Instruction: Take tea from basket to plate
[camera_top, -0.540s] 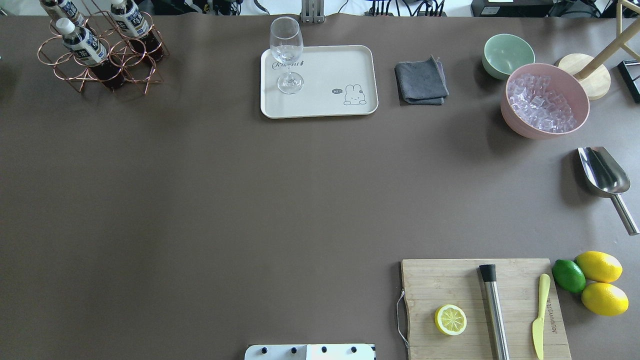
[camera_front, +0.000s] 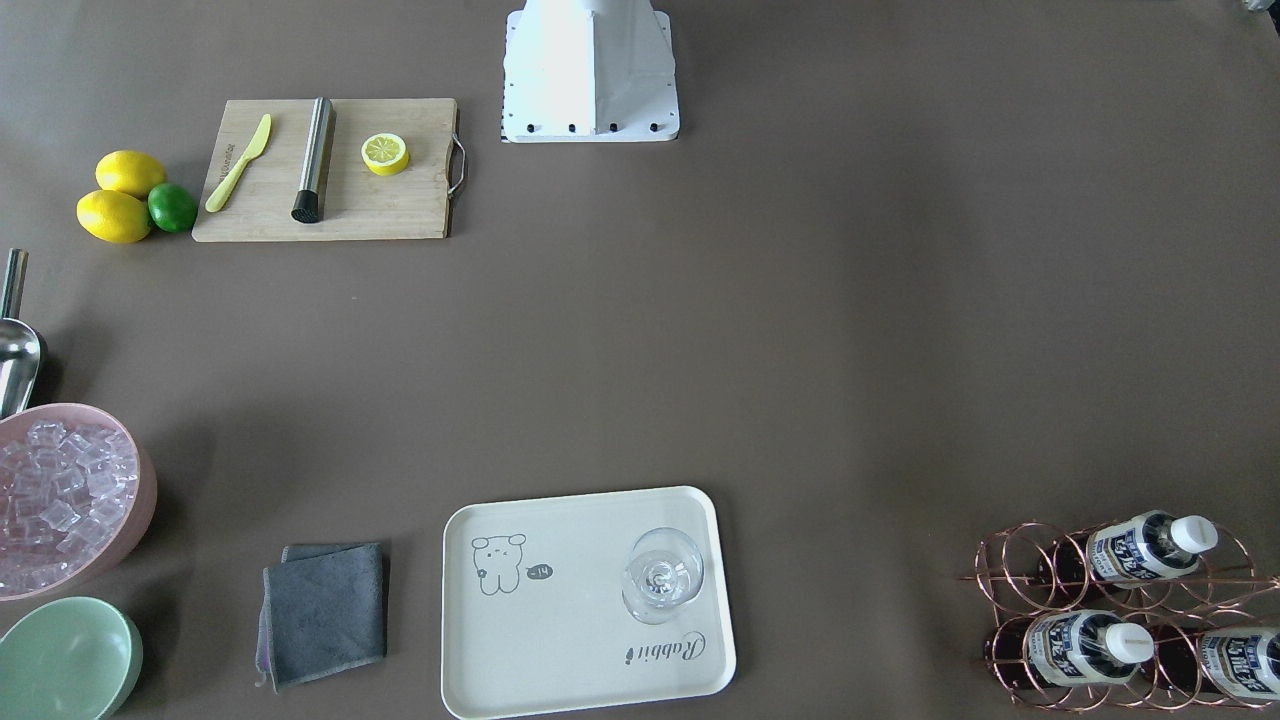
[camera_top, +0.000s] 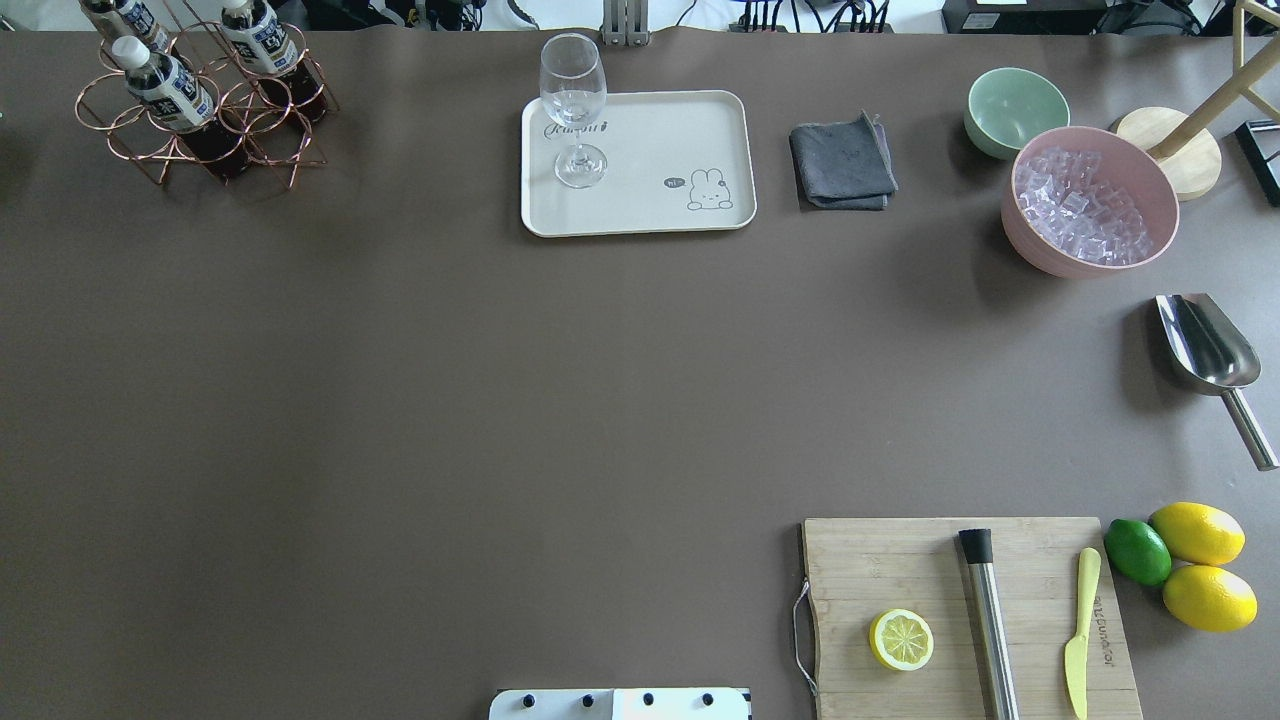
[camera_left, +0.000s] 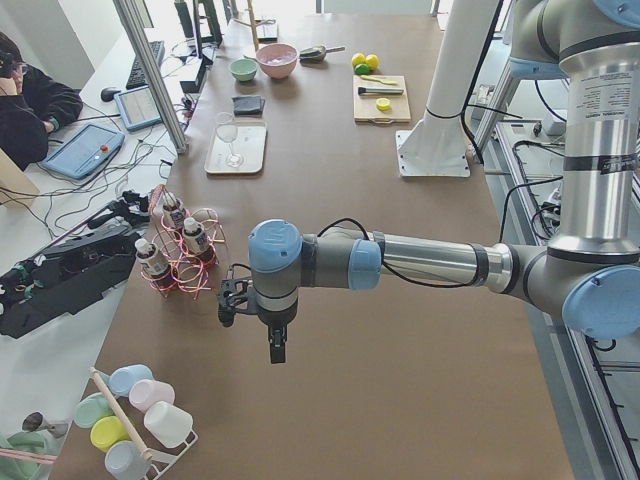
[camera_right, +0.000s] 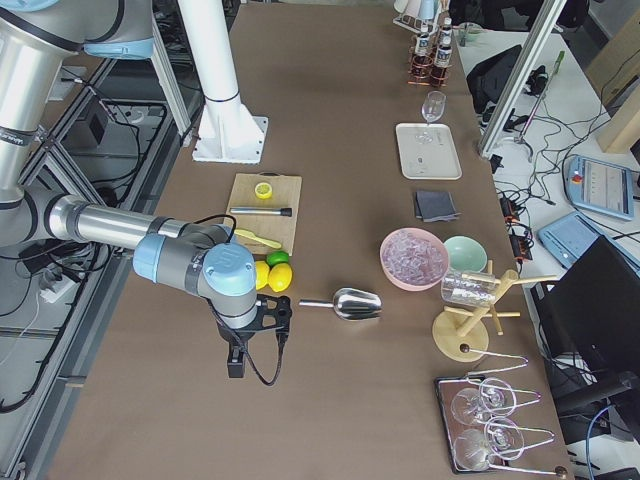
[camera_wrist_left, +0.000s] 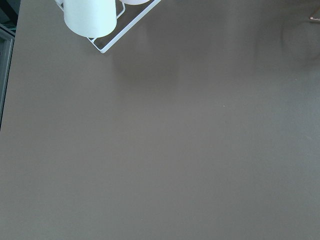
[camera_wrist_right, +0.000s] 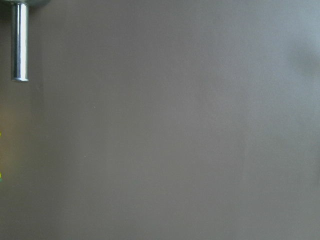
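Three tea bottles (camera_top: 165, 85) with white caps stand in the copper wire basket (camera_top: 120, 115) at the far left corner; they also show in the front-facing view (camera_front: 1140, 548). The cream plate (camera_top: 660, 150) lies at the far middle with a wine glass (camera_top: 575, 110) standing on it. Neither gripper shows in the overhead or front-facing view. In the left side view my left gripper (camera_left: 273, 345) hangs over bare table, near the basket (camera_left: 185, 265); I cannot tell whether it is open or closed. In the right side view my right gripper (camera_right: 236, 365) hangs near the scoop (camera_right: 345, 303); I cannot tell whether it is open or closed.
A grey cloth (camera_top: 842, 163), a green bowl (camera_top: 1015, 108) and a pink bowl of ice (camera_top: 1088, 200) lie right of the plate. A cutting board (camera_top: 960, 610) with a lemon half, a muddler and a knife, plus whole lemons and a lime, is at the near right.
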